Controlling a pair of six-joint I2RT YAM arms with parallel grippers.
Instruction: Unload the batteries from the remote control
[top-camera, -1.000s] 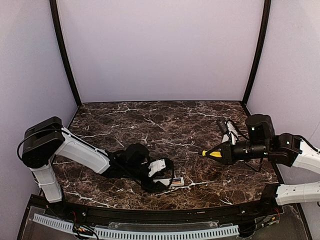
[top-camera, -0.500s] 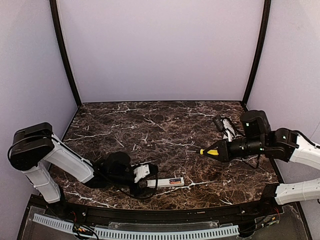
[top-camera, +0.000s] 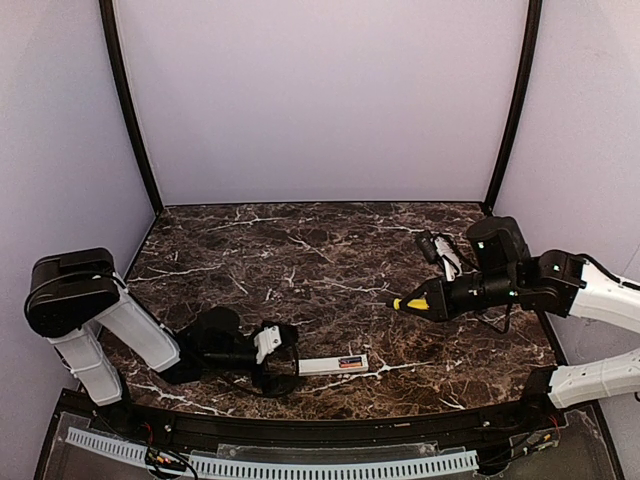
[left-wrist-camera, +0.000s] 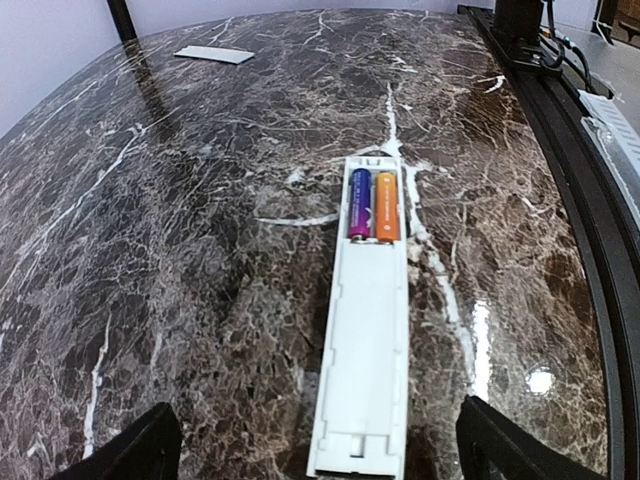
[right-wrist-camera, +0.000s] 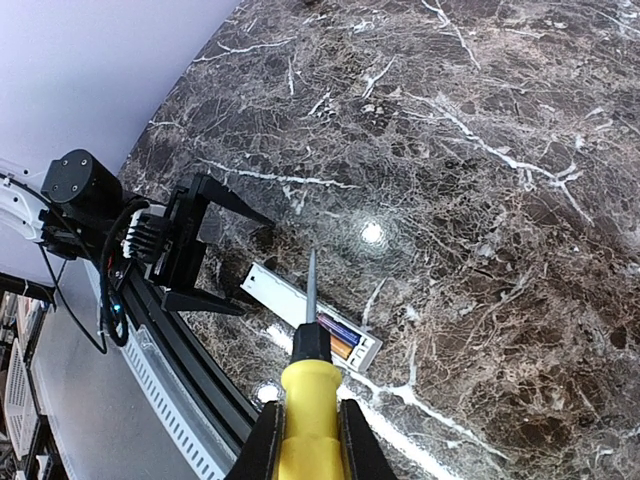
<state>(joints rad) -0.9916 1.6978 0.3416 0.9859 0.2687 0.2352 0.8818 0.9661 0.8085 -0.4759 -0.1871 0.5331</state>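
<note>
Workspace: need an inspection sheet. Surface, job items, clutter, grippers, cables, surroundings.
Surface: dark marble table, glare spots, no spills seen.
Job's things: remote lies flat near the front edge, recess up; two batteries seated at its far end, one purple, one orange.
Clutter: cover strip lying flat, far from the remote.
Grippers: left gripper open, fingers either side of the remote's near end, no contact seen. Right gripper shut on screwdriver, tip aimed toward the remote, clear of it.
Cables: black cable loops at the left wrist, close to the remote.
Surroundings: lilac walls, black posts, slotted rail below the front edge.
</note>
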